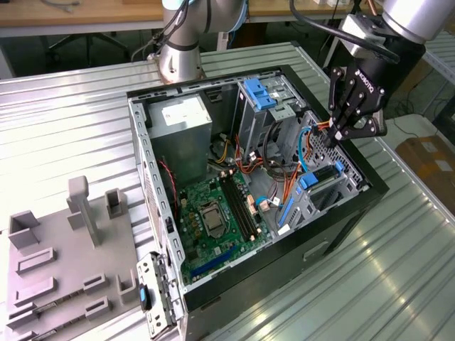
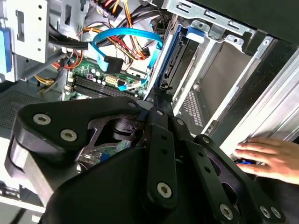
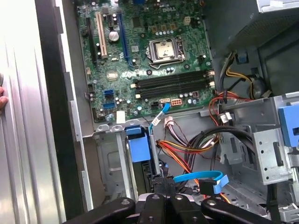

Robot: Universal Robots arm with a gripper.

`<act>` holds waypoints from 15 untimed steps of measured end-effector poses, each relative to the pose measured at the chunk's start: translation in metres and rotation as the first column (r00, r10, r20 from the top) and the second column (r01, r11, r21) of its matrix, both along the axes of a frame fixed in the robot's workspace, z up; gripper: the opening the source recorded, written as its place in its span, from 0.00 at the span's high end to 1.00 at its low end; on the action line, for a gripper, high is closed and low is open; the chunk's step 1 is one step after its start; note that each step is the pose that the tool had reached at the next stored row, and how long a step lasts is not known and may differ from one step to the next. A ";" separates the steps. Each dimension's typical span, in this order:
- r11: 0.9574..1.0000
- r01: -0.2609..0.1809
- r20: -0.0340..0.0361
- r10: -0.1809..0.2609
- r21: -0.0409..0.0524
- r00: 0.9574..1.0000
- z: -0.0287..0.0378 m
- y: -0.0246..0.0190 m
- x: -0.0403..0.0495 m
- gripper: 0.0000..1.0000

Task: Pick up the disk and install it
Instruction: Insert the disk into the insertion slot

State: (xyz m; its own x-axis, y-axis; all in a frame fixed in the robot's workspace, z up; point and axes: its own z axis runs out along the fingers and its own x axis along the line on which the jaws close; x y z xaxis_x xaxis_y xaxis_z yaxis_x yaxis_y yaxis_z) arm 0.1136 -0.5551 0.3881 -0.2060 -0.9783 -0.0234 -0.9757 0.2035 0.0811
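Open computer case (image 1: 370,188) lies on the ribbed tabletop (image 1: 64,121), open side up, with free room above it. A grey fixture block (image 1: 64,263) sits at the tabletop's corner on the exterior view's left, well apart from the case.

Gripper (image 1: 331,139) (image 2: 159,95) (image 3: 164,191) is above the case at its corner on the exterior view's right, over the drive cage (image 2: 219,60). The fingers are drawn together with no gap showing between the tips. The tips are above the disk, with a clear gap to it.

The disk (image 1: 320,177) (image 2: 180,58) (image 3: 139,148) is in the drive cage, standing on edge. The long axis runs from its blue tab end, which faces the motherboard (image 3: 154,56), back toward the gripper.

Clearance is tight. Cage walls are close on both flat sides of the disk, and the blue data cable (image 2: 126,35) (image 3: 198,177) and a bundle of orange and yellow wires (image 3: 187,149) are just beside the fingers.

Hidden: the disk's label and flat faces, and how deep it sits in the cage. The gripper's own linkage covers its near end in both wrist views.

A person's hand (image 2: 266,156) rests on the ribbed tabletop, apart from the case.
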 end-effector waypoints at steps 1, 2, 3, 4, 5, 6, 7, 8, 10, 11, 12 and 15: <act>1.000 0.022 0.000 -0.022 0.000 1.000 0.0000 0.0000 0.0000 0.89; 0.999 0.048 0.000 -0.048 0.000 0.999 -0.0001 0.0002 0.0001 0.89; 0.998 0.062 0.000 -0.062 0.000 0.998 -0.0002 0.0005 0.0004 0.89; 0.997 0.082 0.000 -0.082 0.000 0.997 0.0000 0.0008 0.0008 0.89; 0.996 0.092 0.000 -0.092 0.000 0.996 0.0000 0.0010 0.0009 0.89; 0.995 0.100 0.000 -0.100 0.000 0.995 -0.0001 0.0012 0.0011 0.89; 0.993 0.118 0.000 -0.118 0.000 0.993 -0.0001 0.0016 0.0016 0.89; 0.992 0.130 0.000 -0.130 0.000 0.992 -0.0003 0.0019 0.0026 0.89; 0.988 0.154 0.000 -0.154 0.000 0.988 -0.0013 0.0024 0.0057 0.89; 0.986 0.168 0.000 -0.168 0.000 0.986 -0.0018 0.0028 0.0068 0.89; 0.983 0.182 0.000 -0.182 0.000 0.983 -0.0025 0.0031 0.0086 0.89; 0.978 0.207 0.000 -0.207 -0.001 0.978 -0.0047 0.0033 0.0126 0.89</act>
State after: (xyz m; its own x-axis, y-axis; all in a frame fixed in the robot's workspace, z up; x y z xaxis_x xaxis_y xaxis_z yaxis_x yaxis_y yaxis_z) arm 0.1262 -0.5518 0.3834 -0.4040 -0.9145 -0.0228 -0.9125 0.4011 0.0806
